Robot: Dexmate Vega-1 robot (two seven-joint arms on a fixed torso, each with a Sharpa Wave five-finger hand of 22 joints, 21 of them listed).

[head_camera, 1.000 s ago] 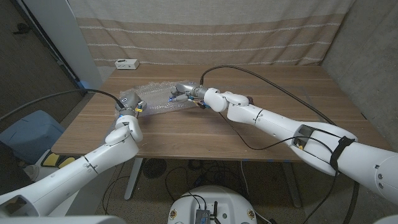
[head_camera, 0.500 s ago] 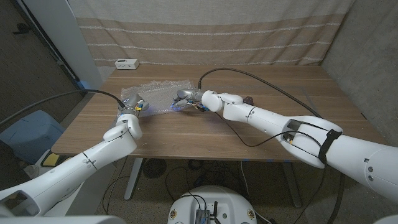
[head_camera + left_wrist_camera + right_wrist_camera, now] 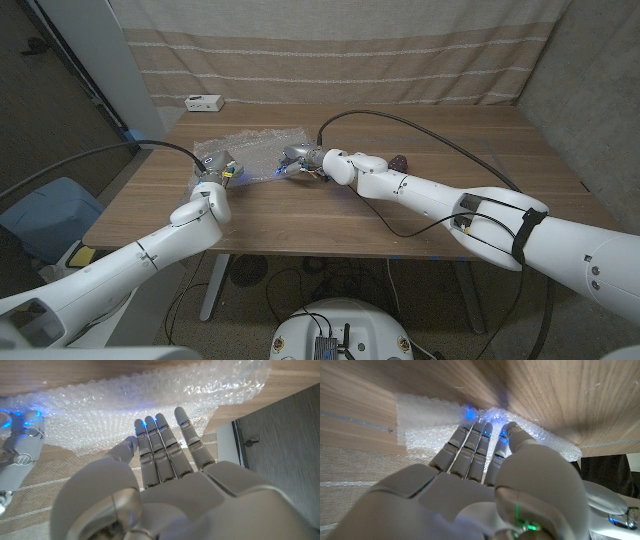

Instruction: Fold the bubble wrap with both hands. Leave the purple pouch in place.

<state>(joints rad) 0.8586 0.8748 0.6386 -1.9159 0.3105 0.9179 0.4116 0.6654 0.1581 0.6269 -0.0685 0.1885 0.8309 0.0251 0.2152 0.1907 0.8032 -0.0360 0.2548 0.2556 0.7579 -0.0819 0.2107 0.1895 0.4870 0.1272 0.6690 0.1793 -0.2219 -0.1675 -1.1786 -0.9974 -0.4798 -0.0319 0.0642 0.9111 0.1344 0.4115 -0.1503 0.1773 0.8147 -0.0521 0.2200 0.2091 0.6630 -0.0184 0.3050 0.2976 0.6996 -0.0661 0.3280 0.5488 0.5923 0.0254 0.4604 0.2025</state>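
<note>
The clear bubble wrap [image 3: 255, 148] lies crumpled at the table's back left, its near part doubled over. My left hand [image 3: 216, 168] is at the wrap's near left corner. Its straight fingers [image 3: 160, 435] lie against the sheet [image 3: 150, 395] and its thumb meets the edge. At the near right corner my right hand [image 3: 300, 158] pinches the wrap [image 3: 430, 425] between thumb and fingers [image 3: 470, 447], and two layers show there. The small dark purple pouch [image 3: 400, 160] sits on the table just behind my right forearm, apart from the wrap.
A white box [image 3: 203, 102] stands at the table's back left edge. A black cable [image 3: 420, 122] loops over the table behind my right arm. A blue bin [image 3: 45, 215] stands on the floor left of the table [image 3: 330, 215].
My right hand has moved down to the table, while my left hand has hardly moved. The wrap now covers a little more of the table.
</note>
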